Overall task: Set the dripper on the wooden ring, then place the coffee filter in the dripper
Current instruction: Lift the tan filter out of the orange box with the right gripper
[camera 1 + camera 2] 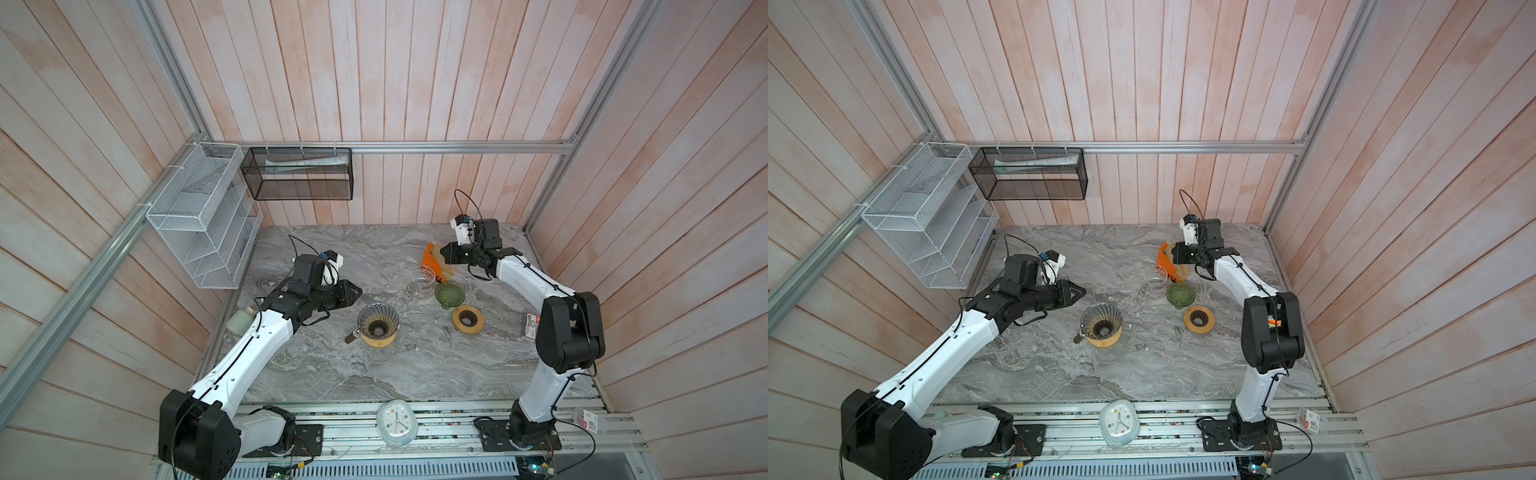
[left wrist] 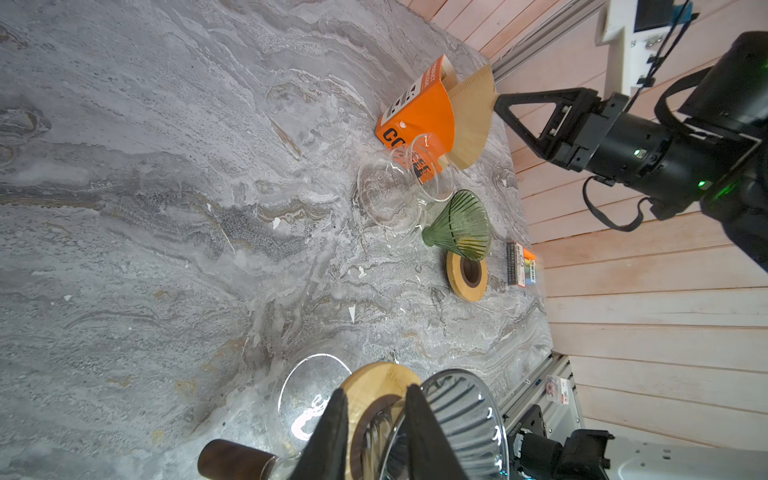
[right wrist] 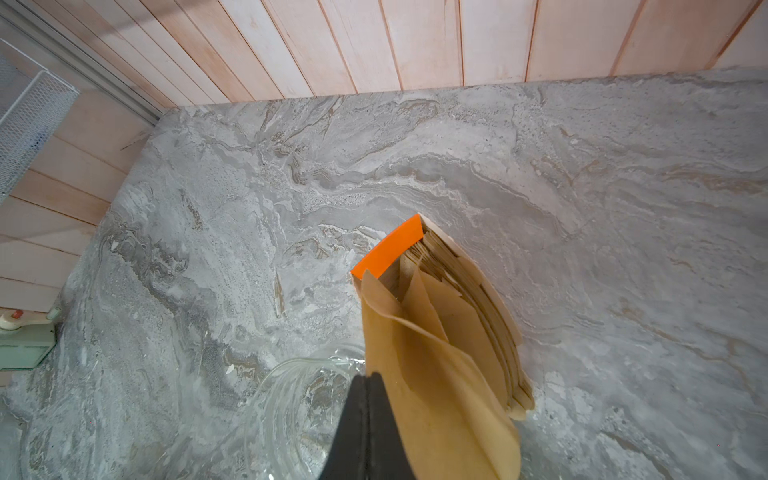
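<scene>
A smoky ribbed glass dripper point(image 1: 378, 321) point(image 1: 1100, 322) point(image 2: 457, 415) sits in a wooden collar on a glass carafe at mid-table. My left gripper point(image 1: 358, 293) point(image 1: 1083, 291) point(image 2: 378, 392) hovers just left of it, slightly open with nothing between its fingers. At the back right an orange filter box point(image 1: 430, 262) point(image 1: 1163, 262) point(image 3: 395, 245) stands with brown paper filters fanning out. My right gripper point(image 1: 442, 252) point(image 1: 1174, 254) point(image 3: 368, 376) is shut on the edge of the front coffee filter point(image 3: 436, 374) point(image 2: 471, 120), which is partly drawn out of the box.
A clear glass server point(image 1: 420, 282), a green dripper point(image 1: 449, 294) and a wooden ring point(image 1: 468, 319) stand between the box and the carafe. A small packet point(image 1: 530, 326) lies at the right edge, a pale bottle point(image 1: 240, 322) at the left. A clock point(image 1: 397, 422) lies on the front rail.
</scene>
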Motion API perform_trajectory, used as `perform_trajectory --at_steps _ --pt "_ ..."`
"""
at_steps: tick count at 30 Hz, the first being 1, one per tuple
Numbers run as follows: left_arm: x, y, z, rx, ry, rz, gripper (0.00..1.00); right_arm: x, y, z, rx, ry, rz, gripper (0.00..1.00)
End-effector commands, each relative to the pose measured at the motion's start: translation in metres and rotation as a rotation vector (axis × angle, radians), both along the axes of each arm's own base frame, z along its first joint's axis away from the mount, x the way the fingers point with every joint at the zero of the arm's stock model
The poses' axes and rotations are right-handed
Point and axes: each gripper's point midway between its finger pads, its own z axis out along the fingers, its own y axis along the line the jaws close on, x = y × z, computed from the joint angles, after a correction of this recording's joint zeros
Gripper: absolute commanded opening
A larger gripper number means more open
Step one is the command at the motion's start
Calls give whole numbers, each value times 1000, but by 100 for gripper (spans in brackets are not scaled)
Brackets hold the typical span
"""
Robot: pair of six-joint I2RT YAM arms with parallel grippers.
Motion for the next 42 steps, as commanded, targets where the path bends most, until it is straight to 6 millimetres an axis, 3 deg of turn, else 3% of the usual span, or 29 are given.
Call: perform_trajectory --at_steps 1,16,27,36,42 --pt "-2 1 4 -6 -28 -12 27 -10 -2 9 -20 -6 -1 0" --pt "-3 3 5 -3 -43 -5 27 -23 -9 39 -27 -53 -19 0" --pt "2 13 7 49 -40 50 27 -45 -4 85 -37 -117 -8 0" --pt "3 23 22 90 -76 86 27 -84 22 133 -55 -186 53 0" --pt "0 34 35 127 -105 116 27 -129 53 162 -42 -212 154 0"
